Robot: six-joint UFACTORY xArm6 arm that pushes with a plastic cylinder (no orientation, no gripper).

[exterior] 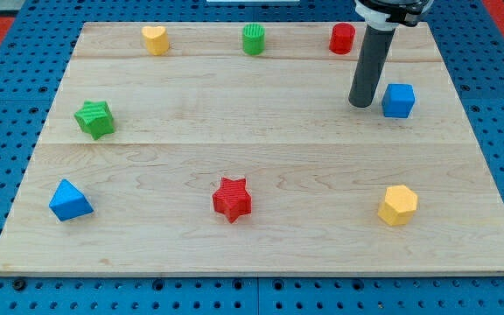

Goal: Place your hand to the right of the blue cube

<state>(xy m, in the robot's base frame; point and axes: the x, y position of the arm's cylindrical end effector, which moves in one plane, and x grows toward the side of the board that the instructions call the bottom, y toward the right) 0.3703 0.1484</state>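
The blue cube (pixel 399 100) sits on the wooden board (pixel 261 149) at the view's upper right. My tip (pixel 360 104) rests on the board just to the left of the blue cube, a small gap apart from it. The dark rod rises from there toward the view's top edge, passing close to the right of the red cylinder (pixel 342 38).
A yellow heart-like block (pixel 155 39) and a green cylinder (pixel 253 39) stand along the top. A green star (pixel 94 118) is at the left, a blue triangle block (pixel 69 200) at the lower left, a red star (pixel 232 198) at bottom middle, a yellow hexagon (pixel 398 205) at the lower right.
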